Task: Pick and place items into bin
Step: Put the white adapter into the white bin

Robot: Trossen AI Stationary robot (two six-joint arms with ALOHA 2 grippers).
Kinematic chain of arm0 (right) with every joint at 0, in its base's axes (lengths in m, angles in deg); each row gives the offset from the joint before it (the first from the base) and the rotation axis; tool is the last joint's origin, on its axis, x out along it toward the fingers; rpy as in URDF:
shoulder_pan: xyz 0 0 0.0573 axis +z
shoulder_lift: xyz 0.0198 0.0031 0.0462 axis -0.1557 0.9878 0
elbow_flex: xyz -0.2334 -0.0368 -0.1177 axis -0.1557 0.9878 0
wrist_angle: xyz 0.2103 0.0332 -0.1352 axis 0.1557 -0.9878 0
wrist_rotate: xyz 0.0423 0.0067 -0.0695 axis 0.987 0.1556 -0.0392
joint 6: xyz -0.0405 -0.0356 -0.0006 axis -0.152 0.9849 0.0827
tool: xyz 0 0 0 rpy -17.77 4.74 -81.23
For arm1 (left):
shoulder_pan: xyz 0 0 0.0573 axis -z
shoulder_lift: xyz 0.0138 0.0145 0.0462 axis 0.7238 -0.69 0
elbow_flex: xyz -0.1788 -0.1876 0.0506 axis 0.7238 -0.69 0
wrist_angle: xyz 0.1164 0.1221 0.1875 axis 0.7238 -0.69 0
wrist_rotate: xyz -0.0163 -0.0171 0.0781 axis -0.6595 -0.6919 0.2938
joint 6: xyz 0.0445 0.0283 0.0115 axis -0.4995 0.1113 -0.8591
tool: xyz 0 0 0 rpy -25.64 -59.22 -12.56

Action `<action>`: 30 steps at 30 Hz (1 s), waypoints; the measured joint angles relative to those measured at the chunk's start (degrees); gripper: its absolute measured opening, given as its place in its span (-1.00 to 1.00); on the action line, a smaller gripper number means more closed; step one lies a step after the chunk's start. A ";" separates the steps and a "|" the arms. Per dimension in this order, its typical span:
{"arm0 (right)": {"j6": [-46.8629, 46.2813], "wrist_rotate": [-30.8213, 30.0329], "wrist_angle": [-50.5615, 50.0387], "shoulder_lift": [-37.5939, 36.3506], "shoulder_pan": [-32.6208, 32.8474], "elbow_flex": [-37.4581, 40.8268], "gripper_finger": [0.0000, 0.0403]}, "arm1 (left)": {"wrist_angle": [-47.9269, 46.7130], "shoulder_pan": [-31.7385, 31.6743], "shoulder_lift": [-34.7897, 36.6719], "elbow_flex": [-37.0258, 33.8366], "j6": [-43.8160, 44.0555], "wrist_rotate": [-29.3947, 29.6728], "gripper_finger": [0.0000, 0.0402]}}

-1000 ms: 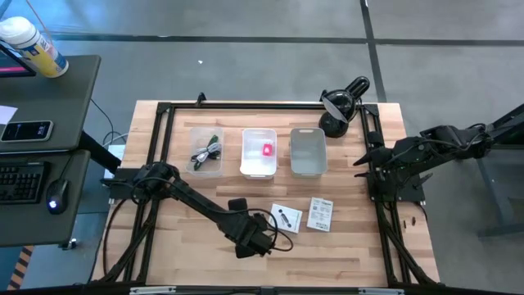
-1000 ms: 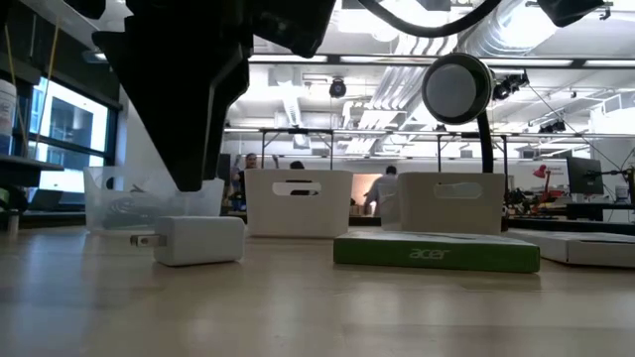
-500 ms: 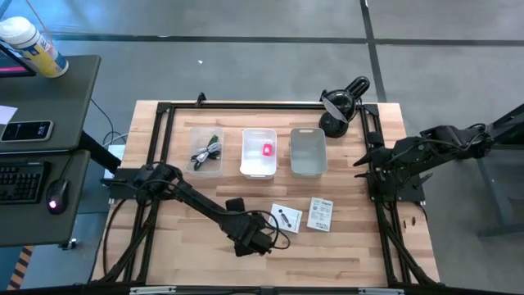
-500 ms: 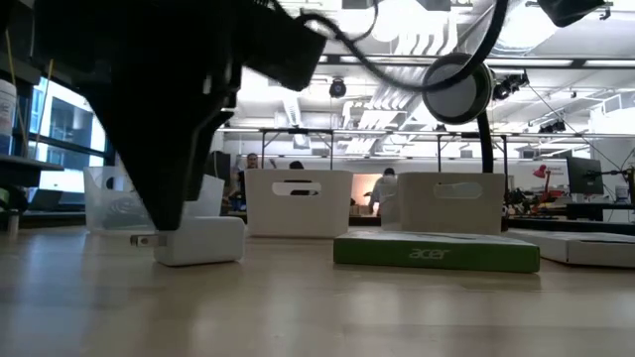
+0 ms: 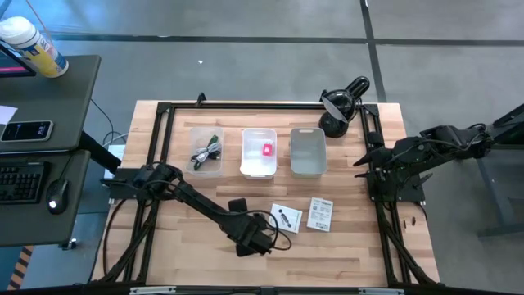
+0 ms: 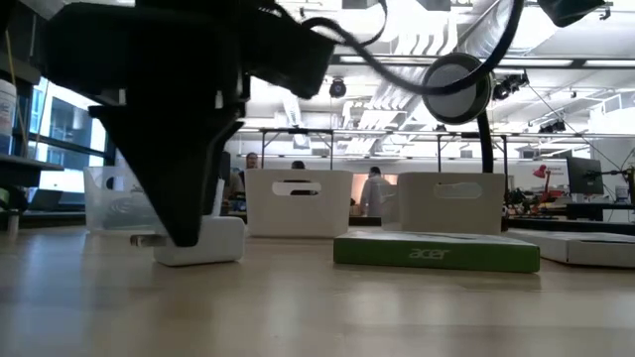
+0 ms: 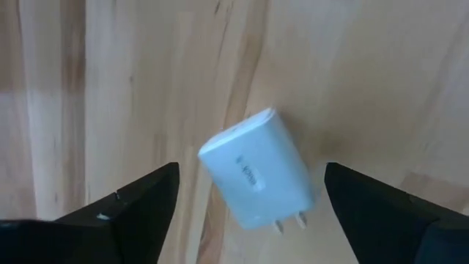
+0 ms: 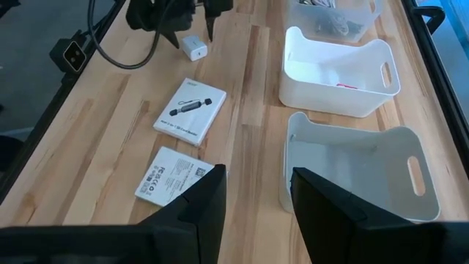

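A small white cube [image 7: 256, 180], a plug-in charger with two prongs, lies flat on the wooden table near its front edge. My left gripper [image 7: 250, 167] points down over it, open, with one finger on either side and a gap to each. In the low view one dark finger [image 6: 184, 198] stands in front of the cube [image 6: 216, 241]. Two white printed cards [image 5: 286, 217] [image 5: 321, 215] lie flat to its right. My right gripper [image 8: 256, 191] waits open, high at the table's right edge [image 5: 364, 160].
Three bins stand in a row at the far side. The clear one [image 5: 214, 168] holds a green pen and a black cable. The white one [image 5: 258, 164] holds a pink piece [image 5: 267, 149]. A third [image 5: 308, 156] stands to its right. A black round-headed device [image 5: 340, 106] stands far right.
My left gripper has come down over the white cube, still open; its fingers now reach close to the table on either side of it. The cube has stayed where it was.
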 joint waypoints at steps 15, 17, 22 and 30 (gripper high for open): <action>-0.85 0.00 0.00 0.00 0.00 0.00 -0.28 | 0.55 -0.37 -0.87 0.00 -1.59 0.41 0.21; -0.86 0.00 0.00 0.00 -0.01 0.00 -0.28 | 0.54 -0.35 -0.87 0.00 -1.61 0.39 0.13; -1.29 0.00 0.00 0.00 0.00 0.00 -0.28 | 0.12 -0.35 -0.87 0.00 -1.78 0.44 -0.05; -1.29 0.00 0.00 0.00 -0.01 0.00 -0.28 | 0.00 -0.33 -1.39 0.17 -2.67 0.38 -0.13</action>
